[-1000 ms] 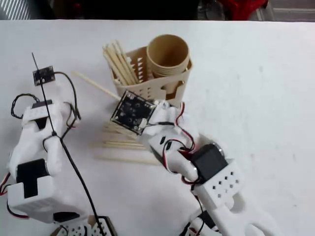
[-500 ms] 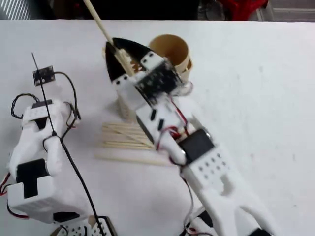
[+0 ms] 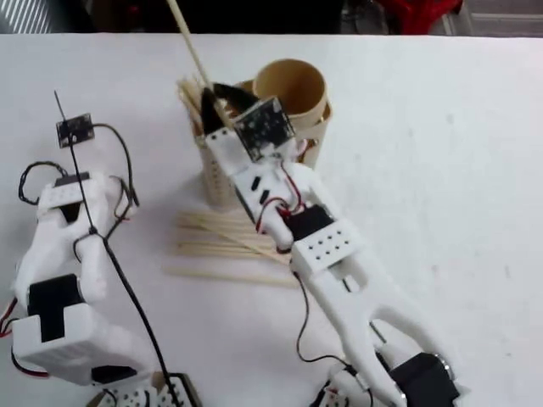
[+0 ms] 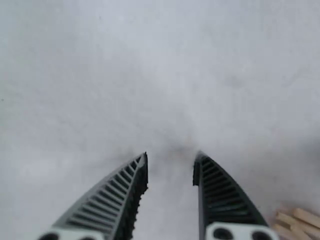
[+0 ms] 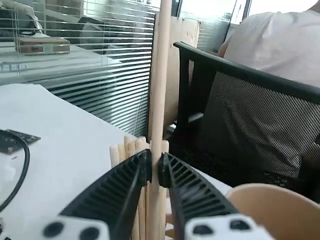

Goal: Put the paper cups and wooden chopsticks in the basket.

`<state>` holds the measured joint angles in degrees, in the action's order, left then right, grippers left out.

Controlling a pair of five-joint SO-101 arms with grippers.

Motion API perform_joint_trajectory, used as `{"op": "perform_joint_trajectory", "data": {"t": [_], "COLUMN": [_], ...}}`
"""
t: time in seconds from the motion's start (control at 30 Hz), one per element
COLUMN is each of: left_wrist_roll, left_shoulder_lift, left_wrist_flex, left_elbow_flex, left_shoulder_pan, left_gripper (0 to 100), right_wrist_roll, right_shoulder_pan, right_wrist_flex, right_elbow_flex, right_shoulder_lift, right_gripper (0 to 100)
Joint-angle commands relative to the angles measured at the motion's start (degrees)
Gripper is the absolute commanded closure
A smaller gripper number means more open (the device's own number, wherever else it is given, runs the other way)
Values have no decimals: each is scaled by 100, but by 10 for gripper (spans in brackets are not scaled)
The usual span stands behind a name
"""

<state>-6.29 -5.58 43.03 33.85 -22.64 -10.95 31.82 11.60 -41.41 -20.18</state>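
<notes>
While right pincer (image 5: 155, 162) clamps a chopstick (image 5: 161, 75) — above the basket (image 3: 216, 182) — left pincer (image 4: 170, 162) gapes.

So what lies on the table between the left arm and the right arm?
A loose pile of wooden chopsticks, lying flat on the table next to the basket, as the high view shows.

Bright, even light falls on the white table (image 3: 458, 144); shadows under the arms (image 3: 327, 246) are soft and faint. In the right wrist view daylight glares through the blinds (image 5: 85, 55), and the chair (image 5: 250, 125) stands dark against it
</notes>
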Motion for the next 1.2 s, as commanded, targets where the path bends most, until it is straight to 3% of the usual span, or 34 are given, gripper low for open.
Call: {"op": "perform_joint_trajectory", "data": {"t": [0.0, 0.07, 0.27, 0.43, 0.57, 0.67, 0.93, 1.17], "left_wrist_roll": [-35, -35, -35, -35, -35, -35, -35, -35], "left_shoulder_lift": [22, 22, 22, 22, 22, 22, 22, 22], "left_wrist_flex": [-132, -132, -132, -132, -132, -132, -132, -132], "left_elbow_flex": [-53, -53, -53, -62, -62, -62, -44, -44], "left_shoulder_pan": [22, 22, 22, 22, 22, 22, 22, 22], "left_gripper": [831, 831, 831, 831, 831, 831, 831, 831], "right_wrist_roll": [35, 53, 53, 88, 88, 44, -905, -1873], "right_shoulder_pan": [-75, -66, -40, -31, 136, 365, 760, 716], "right_wrist_flex": [180, 48, -1077, -2571, -4154, -4752, -7600, -7749], "right_elbow_flex": [-88, -70, 193, 448, 747, 1055, 1556, 738], "right_shoulder_lift": [-66, -66, -84, -734, -1877, -2589, -2440, -1051], "right_gripper": [980, 954, 717, 758, 891, 989, 902, 900]}}
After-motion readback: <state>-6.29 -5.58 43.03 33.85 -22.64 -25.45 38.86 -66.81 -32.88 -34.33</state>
